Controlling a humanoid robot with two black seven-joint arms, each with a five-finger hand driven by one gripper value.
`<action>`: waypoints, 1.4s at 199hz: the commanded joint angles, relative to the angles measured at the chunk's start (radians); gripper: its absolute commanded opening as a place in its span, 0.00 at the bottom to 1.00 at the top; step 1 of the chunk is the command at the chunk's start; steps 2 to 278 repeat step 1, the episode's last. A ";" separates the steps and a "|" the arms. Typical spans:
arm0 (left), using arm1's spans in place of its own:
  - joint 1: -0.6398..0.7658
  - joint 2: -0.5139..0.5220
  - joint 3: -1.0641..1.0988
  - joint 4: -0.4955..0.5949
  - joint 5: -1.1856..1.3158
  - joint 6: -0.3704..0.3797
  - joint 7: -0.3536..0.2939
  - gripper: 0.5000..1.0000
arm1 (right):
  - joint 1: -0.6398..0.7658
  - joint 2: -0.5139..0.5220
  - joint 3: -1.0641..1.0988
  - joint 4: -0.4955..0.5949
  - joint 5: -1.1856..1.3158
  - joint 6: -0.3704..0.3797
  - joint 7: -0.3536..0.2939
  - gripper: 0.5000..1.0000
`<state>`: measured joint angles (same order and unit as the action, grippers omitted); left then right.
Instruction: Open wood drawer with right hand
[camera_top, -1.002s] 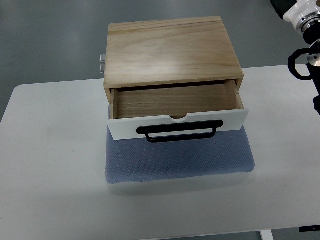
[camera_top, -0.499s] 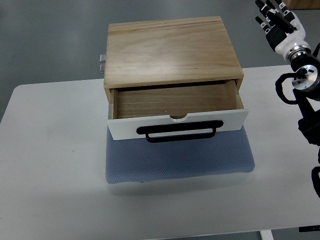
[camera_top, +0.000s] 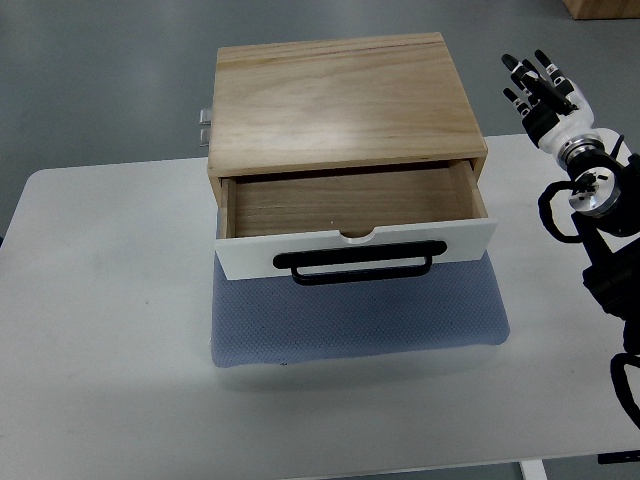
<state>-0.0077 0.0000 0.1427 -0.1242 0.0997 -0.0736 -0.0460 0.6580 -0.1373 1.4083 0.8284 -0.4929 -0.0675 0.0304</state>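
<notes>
Drawer (camera_top: 350, 200) sits partly pulled out of the wood box (camera_top: 340, 100), mid-table, front facing the robot, so the task looks largely done judging by the exposed cavity. Right hand (camera_top: 542, 95) is up at the right, well apart from the box, fingers (camera_top: 512, 65) extended and spread, holding nothing. Left arm doesn't show. Box rests on a blue pad (camera_top: 360, 325), textured weave, soft rounded edges, probably there to stop sliding when the drawer is pulled. Box is pale wood with visible grain, flat slab top. Drawer front (camera_top: 250, 258) is a smooth white panel with a small half-round notch; handle (camera_top: 360, 264) is a black bar loop, wide enough for a hook grip. Table (camera_top: 100, 350) is plain matte white.
</notes>
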 joint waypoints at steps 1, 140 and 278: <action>0.000 0.000 0.000 0.000 0.000 0.000 0.000 1.00 | -0.006 0.008 0.000 0.000 -0.001 0.000 0.000 0.89; 0.000 0.000 0.000 0.000 0.000 0.000 0.000 1.00 | -0.006 0.008 0.000 0.000 -0.001 0.000 0.000 0.89; 0.000 0.000 0.000 0.000 0.000 0.000 0.000 1.00 | -0.006 0.008 0.000 0.000 -0.001 0.000 0.000 0.89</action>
